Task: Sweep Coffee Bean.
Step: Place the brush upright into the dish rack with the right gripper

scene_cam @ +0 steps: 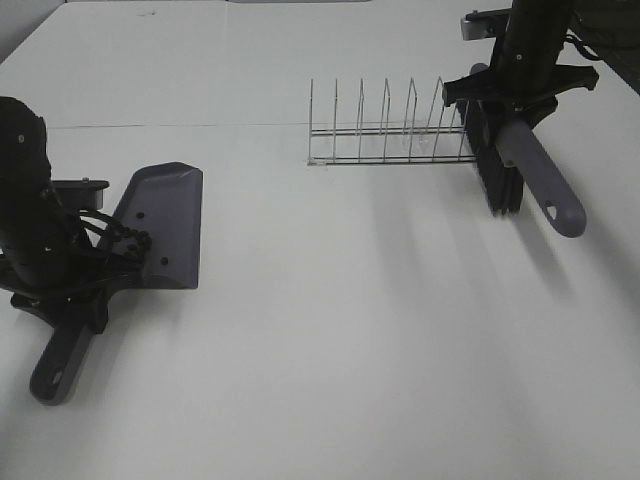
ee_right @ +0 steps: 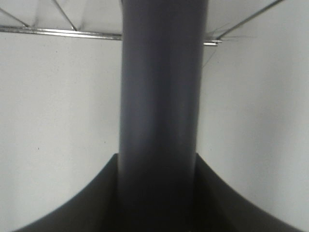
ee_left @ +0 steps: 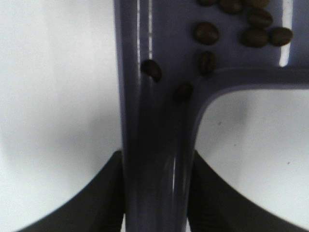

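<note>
The grey dustpan is at the left of the table, its handle clamped between my left gripper's fingers. Several coffee beans lie inside the pan near where the handle joins it; I cannot make them out in the exterior high view. My right gripper is shut on the grey brush handle at the back right. The black bristles hang just beside the right end of the wire rack. The handle slants towards the front right.
A wire dish rack stands at the back middle, its right end next to the brush; its wires also show in the right wrist view. The white table runs across the whole view.
</note>
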